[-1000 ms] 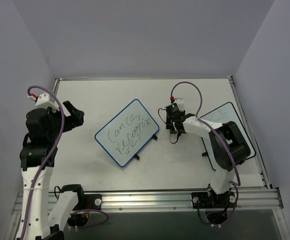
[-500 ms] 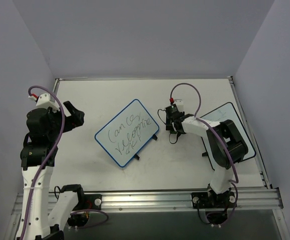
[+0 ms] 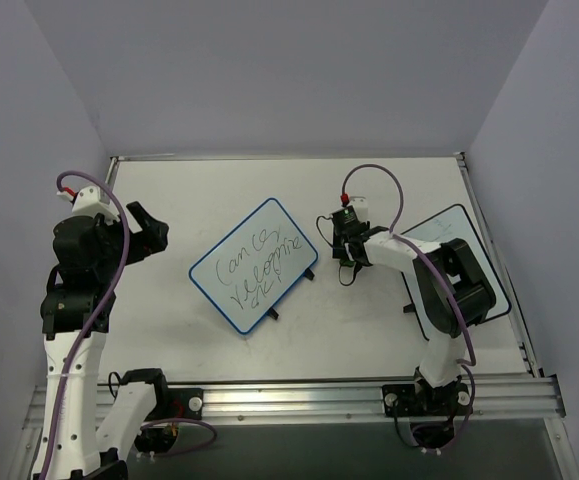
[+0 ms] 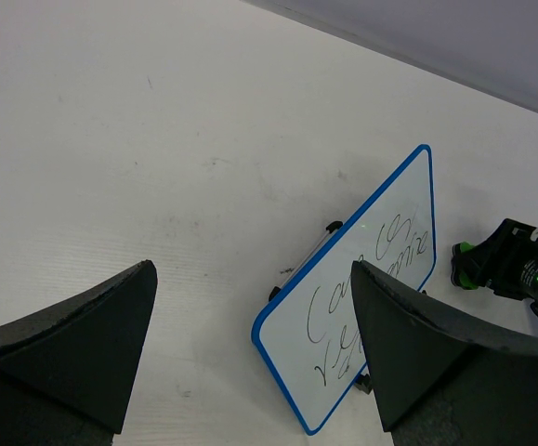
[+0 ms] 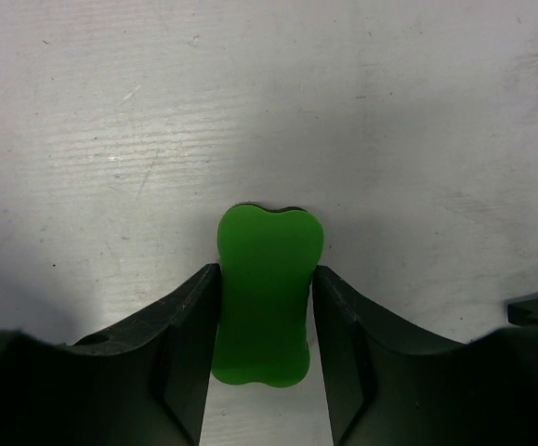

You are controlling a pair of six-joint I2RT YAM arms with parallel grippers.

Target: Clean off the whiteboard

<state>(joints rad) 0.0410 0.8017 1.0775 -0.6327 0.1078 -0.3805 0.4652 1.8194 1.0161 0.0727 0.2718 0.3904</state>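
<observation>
Blue-framed whiteboard [image 3: 254,265] standing between the two sets of jaws, its writing unerased.
It is a rounded rectangle with a thin blue frame, tilted on small black feet on the matte white tabletop [image 3: 219,180]. Its dark cursive scrawl cannot be read. The right jaws, just beside its right corner, grip a smooth green bone-shaped eraser [image 5: 264,297]. The left jaws gape wide, well to its left. A black-framed board [image 3: 469,240] lies beyond the right jaws.
</observation>
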